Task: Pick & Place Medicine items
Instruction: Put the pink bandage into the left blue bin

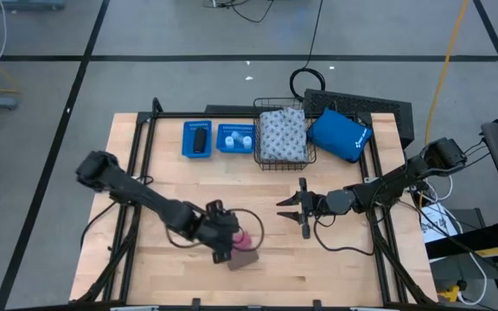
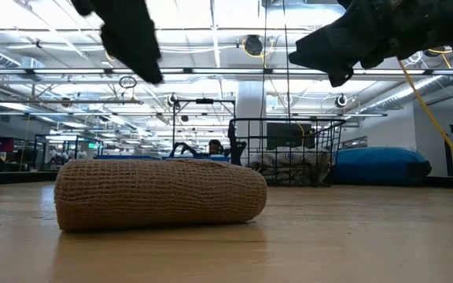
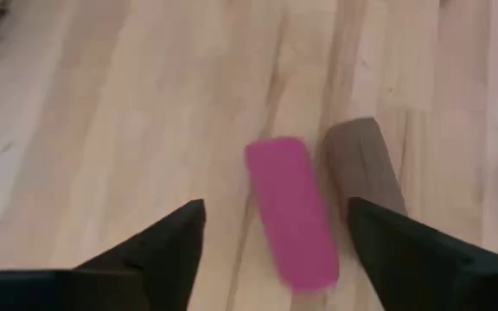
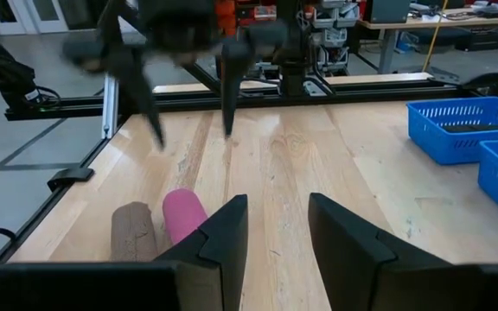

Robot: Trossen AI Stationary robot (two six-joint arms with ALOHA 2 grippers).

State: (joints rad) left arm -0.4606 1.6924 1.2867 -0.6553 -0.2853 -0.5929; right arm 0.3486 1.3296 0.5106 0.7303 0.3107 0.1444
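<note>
The pink block (image 3: 290, 213) lies flat on the wooden table (image 1: 335, 259) near its front edge, with a brown woven roll (image 3: 366, 164) just beside it, parallel; whether the two touch cannot be settled. The left gripper (image 3: 275, 246) hangs above the pink block, fingers spread wide to either side of it and holding nothing; from the right wrist view it stands clear of the table. Judgement: the step in hand is the pick of the pink block. The next move calls for a straight descent with one finger going between block and roll, which is tight, then a close on the pink block alone. The right gripper (image 1: 299, 207) waits near the table's middle, jaws partly apart and empty. At the back, the dark block (image 1: 199, 139) lies in one blue tray (image 1: 188, 149), two white bottles (image 1: 237, 138) in the next tray (image 1: 223, 142), and the patterned soft pack (image 1: 282, 133) in a wire basket (image 1: 257, 160), a blue pouch (image 1: 339, 134) beside it. Hidden or unclear: in the high view the left gripper covers most of the pink block; the low view shows only the roll up close, hiding the block behind it.
</note>
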